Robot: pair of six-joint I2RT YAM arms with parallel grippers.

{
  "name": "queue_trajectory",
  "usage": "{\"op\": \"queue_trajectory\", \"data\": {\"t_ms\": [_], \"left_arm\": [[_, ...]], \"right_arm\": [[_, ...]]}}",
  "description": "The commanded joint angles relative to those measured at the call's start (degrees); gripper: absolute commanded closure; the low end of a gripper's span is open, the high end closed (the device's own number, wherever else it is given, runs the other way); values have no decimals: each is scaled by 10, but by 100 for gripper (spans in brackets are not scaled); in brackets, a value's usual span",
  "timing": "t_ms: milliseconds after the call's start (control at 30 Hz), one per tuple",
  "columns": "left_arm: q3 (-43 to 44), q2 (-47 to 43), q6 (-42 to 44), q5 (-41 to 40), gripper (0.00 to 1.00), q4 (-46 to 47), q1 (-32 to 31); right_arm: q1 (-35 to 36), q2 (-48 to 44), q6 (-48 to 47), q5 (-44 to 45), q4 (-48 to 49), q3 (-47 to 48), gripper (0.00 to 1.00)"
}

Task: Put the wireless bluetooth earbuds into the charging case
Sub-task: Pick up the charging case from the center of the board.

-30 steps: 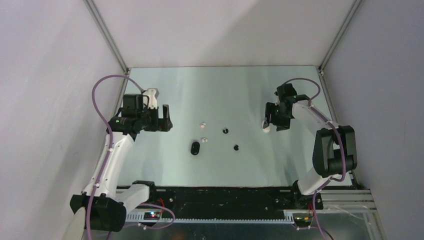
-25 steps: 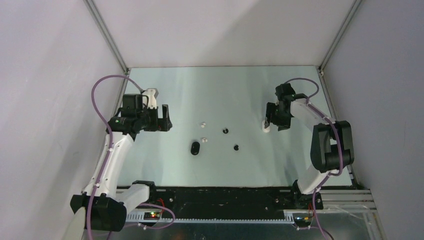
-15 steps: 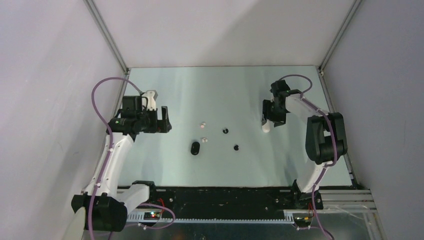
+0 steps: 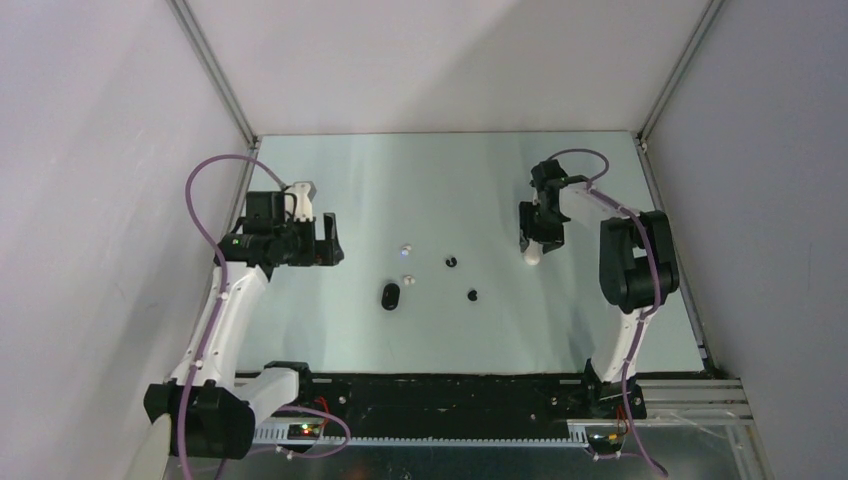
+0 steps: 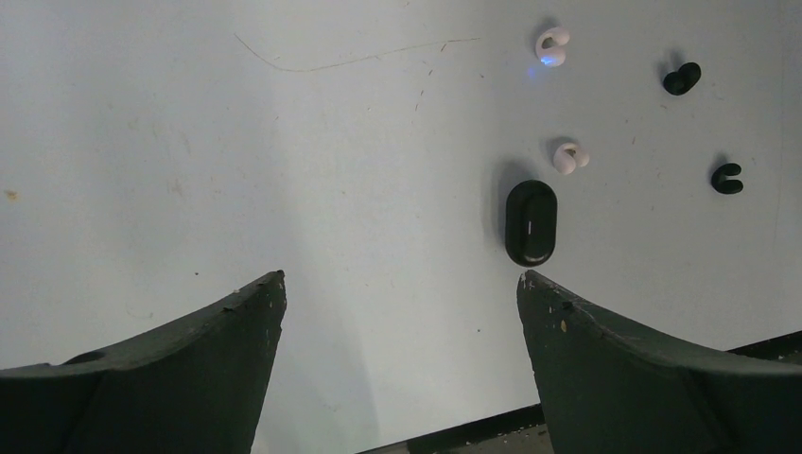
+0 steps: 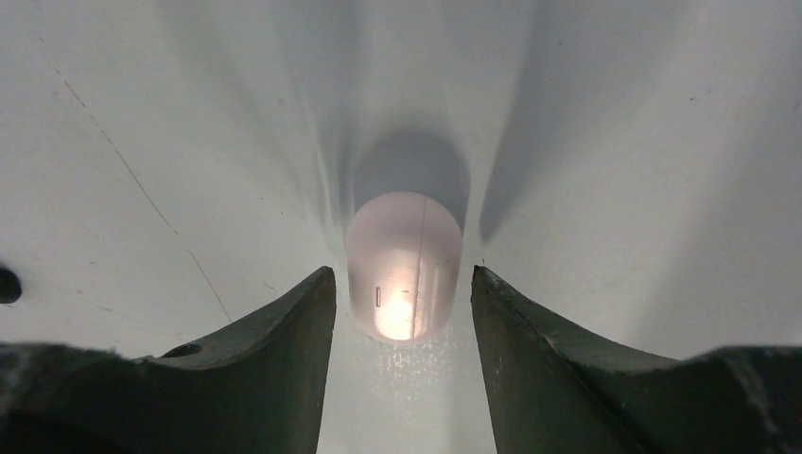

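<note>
The black charging case [image 4: 390, 295] lies closed on the table left of centre; it also shows in the left wrist view [image 5: 531, 222]. Two white earbuds [image 4: 406, 247] [image 4: 407, 279] and two black earbuds [image 4: 451, 262] [image 4: 472, 295] lie loose around it, and all show in the left wrist view [image 5: 551, 45] [image 5: 570, 156] [image 5: 682, 78] [image 5: 726, 178]. My left gripper [image 4: 331, 240] [image 5: 402, 279] is open and empty, up and left of the case. My right gripper [image 4: 534, 242] [image 6: 402, 273] is open, its fingers straddling a white oval case [image 6: 405, 260] with a small gap on each side.
The white oval case [image 4: 532, 256] lies right of centre on the pale table [image 4: 450, 180]. Metal frame posts and grey walls close in the back and sides. A black strip [image 4: 440, 390] runs along the near edge by the arm bases.
My right arm has moved down and turned its wrist, with the gripper staying over the white case. The left arm, the black case and the buds have not moved.
</note>
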Motion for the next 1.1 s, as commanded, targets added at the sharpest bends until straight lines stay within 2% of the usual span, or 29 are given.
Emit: {"op": "queue_trajectory", "data": {"t_ms": [0,400,700,933,1067], "left_arm": [[15,4,4,8,3,5,7],[14,6,3,9,4,6,7],[11,1,0,10,3,10,11],[13,-4,3,10,3,11,10],[17,0,2,14,4,12,11]], "right_arm": [[11,10,-6,15,-19,20,42],[17,11,-7,15,-27,4,41],[18,20,-16,35,-15,-1,45],[21,23,-27,28,-15,-9,44],[21,23,-33,22,-10,-16,50]]}}
